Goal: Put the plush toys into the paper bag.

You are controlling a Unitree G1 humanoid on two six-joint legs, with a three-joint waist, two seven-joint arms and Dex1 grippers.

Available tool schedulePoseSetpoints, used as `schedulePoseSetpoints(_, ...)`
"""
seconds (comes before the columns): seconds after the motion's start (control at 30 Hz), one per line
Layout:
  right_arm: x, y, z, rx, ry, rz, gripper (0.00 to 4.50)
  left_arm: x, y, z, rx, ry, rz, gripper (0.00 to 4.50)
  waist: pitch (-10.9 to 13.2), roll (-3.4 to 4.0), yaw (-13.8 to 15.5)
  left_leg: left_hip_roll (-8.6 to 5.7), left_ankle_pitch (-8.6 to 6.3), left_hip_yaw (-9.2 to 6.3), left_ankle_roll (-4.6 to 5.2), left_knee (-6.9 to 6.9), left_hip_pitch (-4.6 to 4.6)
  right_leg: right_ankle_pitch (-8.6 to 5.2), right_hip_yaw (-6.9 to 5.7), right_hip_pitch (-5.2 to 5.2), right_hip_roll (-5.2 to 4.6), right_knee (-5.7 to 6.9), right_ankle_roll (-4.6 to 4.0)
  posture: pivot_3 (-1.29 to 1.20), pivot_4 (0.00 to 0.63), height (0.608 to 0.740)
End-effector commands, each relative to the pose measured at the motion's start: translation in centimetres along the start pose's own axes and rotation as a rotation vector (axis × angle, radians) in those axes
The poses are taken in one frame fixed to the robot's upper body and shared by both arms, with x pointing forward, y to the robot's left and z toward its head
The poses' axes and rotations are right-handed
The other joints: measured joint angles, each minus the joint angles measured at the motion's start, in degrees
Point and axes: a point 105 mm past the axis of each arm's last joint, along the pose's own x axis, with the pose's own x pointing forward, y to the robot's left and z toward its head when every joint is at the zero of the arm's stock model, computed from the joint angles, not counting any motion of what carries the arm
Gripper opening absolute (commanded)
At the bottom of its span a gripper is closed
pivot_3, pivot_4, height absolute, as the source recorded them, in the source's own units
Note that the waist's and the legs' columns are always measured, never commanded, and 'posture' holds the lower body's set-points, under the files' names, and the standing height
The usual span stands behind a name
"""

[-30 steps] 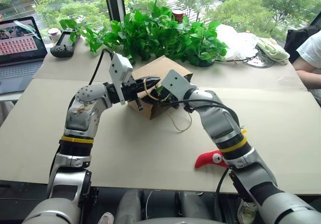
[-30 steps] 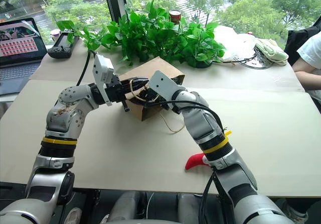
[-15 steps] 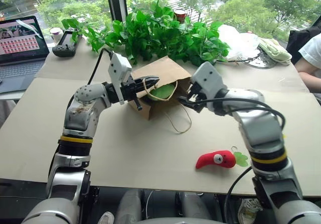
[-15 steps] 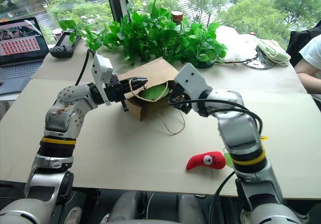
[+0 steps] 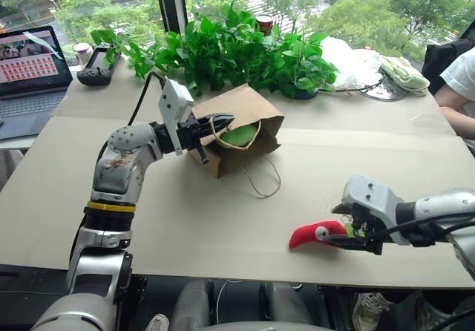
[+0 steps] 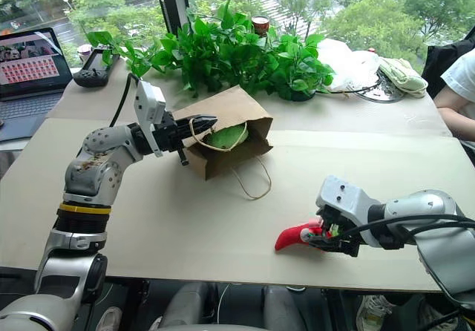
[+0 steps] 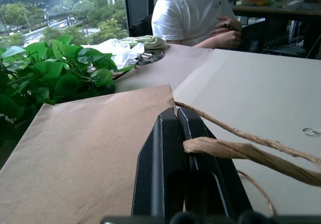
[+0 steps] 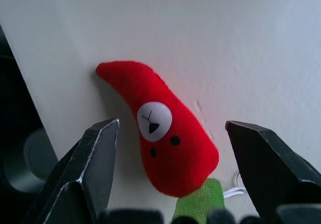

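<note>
The brown paper bag (image 5: 245, 108) lies on its side on the table with its mouth facing me. My left gripper (image 5: 223, 119) is shut on one cord handle (image 7: 220, 148) and holds the mouth up. A rounded green plush toy (image 5: 239, 134) rests inside the opening. The red chili plush toy (image 5: 315, 233), with a white muzzle and a green leaf tip, lies near the table's front edge. My right gripper (image 8: 171, 123) hangs open just over the chili, one finger on each side, pointing steeply down.
The bag's second cord handle (image 5: 263, 186) loops loose on the table. Leafy potted plants (image 5: 237, 49) stand behind the bag. A laptop (image 5: 30, 64) and controller (image 5: 95, 67) are at the far left, with a white plastic bag (image 5: 349, 60) and a seated person (image 5: 456, 86) at the far right.
My right gripper has come out of the bag, swung back and to the right, and dropped over the red chili. The green toy stays in the bag. The left arm has not moved.
</note>
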Motion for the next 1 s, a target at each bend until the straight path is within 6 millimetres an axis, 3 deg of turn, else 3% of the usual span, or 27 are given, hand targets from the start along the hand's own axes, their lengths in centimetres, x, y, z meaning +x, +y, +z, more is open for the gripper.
schedulePoseSetpoints(0.03,0.2,-0.6,-0.9,-0.042,0.059,-0.050,3.80,0.0,-0.2,1.3,0.033,-0.032,-0.013,0.00,0.00,0.00,0.00,0.00,0.00,0.00,0.00,0.01,0.01,0.00,0.00,0.00,0.00,0.00,0.00,0.00,0.150,0.740)
schedulePoseSetpoints(0.27,1.5,-1.2,-1.4,-0.035,0.059,-0.087,3.80,-0.1,0.0,1.4,0.037,-0.030,-0.009,0.00,0.00,-0.01,0.15,0.00,0.00,-0.01,0.00,0.01,0.00,-0.01,0.02,0.00,0.02,-0.01,0.01,0.00,0.150,0.740)
schedulePoseSetpoints(0.37,2.0,-1.2,-1.2,-0.037,0.050,-0.083,3.09,-0.2,0.0,1.4,0.039,-0.030,-0.007,0.00,0.00,-0.01,0.28,-0.01,0.00,-0.01,0.00,0.02,0.00,-0.01,0.02,0.00,0.02,-0.01,0.01,0.00,0.150,0.740)
schedulePoseSetpoints(0.63,2.4,-1.3,-1.1,-0.022,0.035,-0.098,0.36,-0.1,0.0,1.5,0.041,-0.033,-0.005,0.00,0.00,-0.01,0.47,-0.01,0.00,-0.01,0.00,0.02,0.00,-0.01,0.01,0.00,0.03,-0.01,0.02,0.00,0.150,0.740)
schedulePoseSetpoints(0.7,2.3,-1.4,-0.8,-0.017,0.019,-0.103,0.01,-0.1,0.0,1.5,0.042,-0.032,-0.004,0.00,0.00,-0.01,0.46,0.00,0.00,-0.02,0.00,0.02,0.00,-0.01,0.01,0.01,0.03,-0.01,0.01,0.00,0.150,0.740)
schedulePoseSetpoints(0.87,1.3,-1.7,2.0,-0.017,-0.134,-0.117,0.01,-0.1,0.1,1.5,0.042,-0.032,-0.002,0.00,0.00,-0.01,0.35,0.01,0.00,-0.02,0.00,0.04,0.01,-0.01,0.03,0.01,0.05,0.02,0.01,0.00,0.150,0.740)
schedulePoseSetpoints(1.0,-0.1,-3.7,7.2,-0.018,-0.363,-0.222,0.01,-0.1,0.0,1.6,0.040,-0.032,-0.003,0.00,0.02,-0.03,-0.03,0.07,0.00,-0.05,0.00,0.06,0.00,0.01,0.05,0.02,0.12,0.00,-0.01,0.00,0.150,0.740)
